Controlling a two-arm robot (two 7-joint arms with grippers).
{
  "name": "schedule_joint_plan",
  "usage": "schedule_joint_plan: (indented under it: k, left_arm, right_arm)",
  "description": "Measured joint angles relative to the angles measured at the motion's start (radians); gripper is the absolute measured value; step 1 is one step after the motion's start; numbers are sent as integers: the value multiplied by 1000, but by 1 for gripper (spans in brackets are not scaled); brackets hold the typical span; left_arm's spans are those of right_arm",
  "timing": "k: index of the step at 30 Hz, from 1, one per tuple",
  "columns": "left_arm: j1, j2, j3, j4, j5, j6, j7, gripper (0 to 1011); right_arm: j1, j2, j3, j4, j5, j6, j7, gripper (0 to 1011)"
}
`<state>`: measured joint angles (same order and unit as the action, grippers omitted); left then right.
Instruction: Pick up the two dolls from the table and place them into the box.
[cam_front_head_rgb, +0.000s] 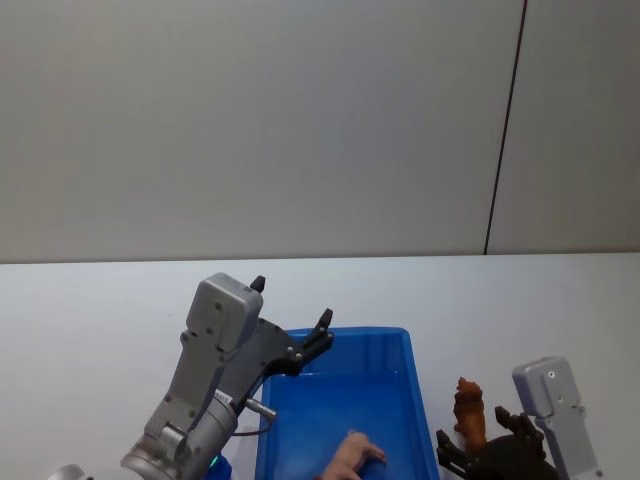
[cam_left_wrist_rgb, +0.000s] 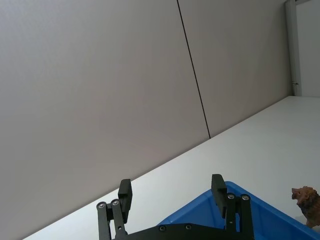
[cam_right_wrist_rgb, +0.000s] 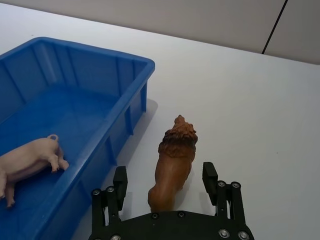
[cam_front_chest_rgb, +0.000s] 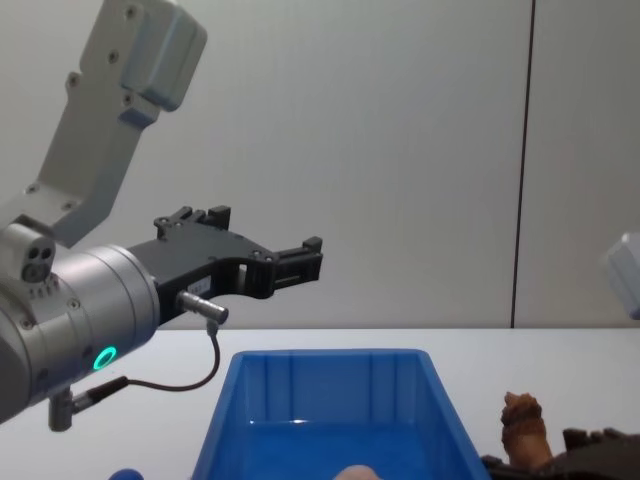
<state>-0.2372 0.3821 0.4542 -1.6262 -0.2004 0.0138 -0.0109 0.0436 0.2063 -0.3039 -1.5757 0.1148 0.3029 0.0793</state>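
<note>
I find the left pincer (cam_left_wrist_rgb: 171, 185) held in the air, well above the tabletop (cam_right_wrist_rgb: 240, 100) and over the left far corner of the box (cam_right_wrist_rgb: 100, 52). Its fingers stand wide apart with nothing between them. The chest view confirms that it hangs clear above the box rim and touches nothing. The right pincer (cam_right_wrist_rgb: 165, 172) is down low at the right side of the box, just over the tabletop. It is also wide open, with one finger on either side of the lion's (cam_right_wrist_rgb: 177, 145) hind end. I see a gap between each finger and the lion's body, so I record no grip. The lion stands upright on the tabletop, outside the box and just beside its right wall, apart from that wall. Its maned head is at the end away from the right pincer. The pig (cam_right_wrist_rgb: 27, 160) lies on its side on the floor of the box, towards the near end, with its legs pointing at the right wall. I note one doll inside the box and one outside it. A plain grey wall (cam_front_head_rgb: 250, 120) with one dark vertical seam stands behind the tabletop.
</note>
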Motion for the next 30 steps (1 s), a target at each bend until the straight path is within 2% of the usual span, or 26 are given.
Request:
schedule_joint_plan:
  k: [4, 8, 12, 15, 18, 19, 22, 30]
  left_arm:
    - [0, 0, 0, 0, 0, 0, 0, 1001]
    - [0, 0, 0, 0, 0, 0, 0, 1001]
    - [0, 0, 0, 0, 0, 0, 0, 1001]
    - [0, 0, 0, 0, 0, 0, 0, 1001]
    - [0, 0, 0, 0, 0, 0, 0, 1001]
    - [0, 0, 0, 0, 0, 0, 0, 1001]
    - [0, 0, 0, 0, 0, 0, 0, 1001]
    - [0, 0, 0, 0, 0, 0, 0, 1001]
  right_arm:
    - [1, -4, -1, 9, 3, 5, -2, 879]
    - [1, -8, -1, 16, 6, 10, -9, 729]
    - [1, -11, -1, 19, 7, 15, -17, 643]
    - [0, -12, -1, 19, 7, 18, -24, 503]
    - [-3, -13, 0, 16, 8, 24, -34, 444]
    - [-5, -13, 1, 12, 8, 27, -41, 389]
    - [-9, -13, 2, 4, 6, 32, -52, 313]
    - [-17, -7, 9, -30, -8, 26, -72, 299]
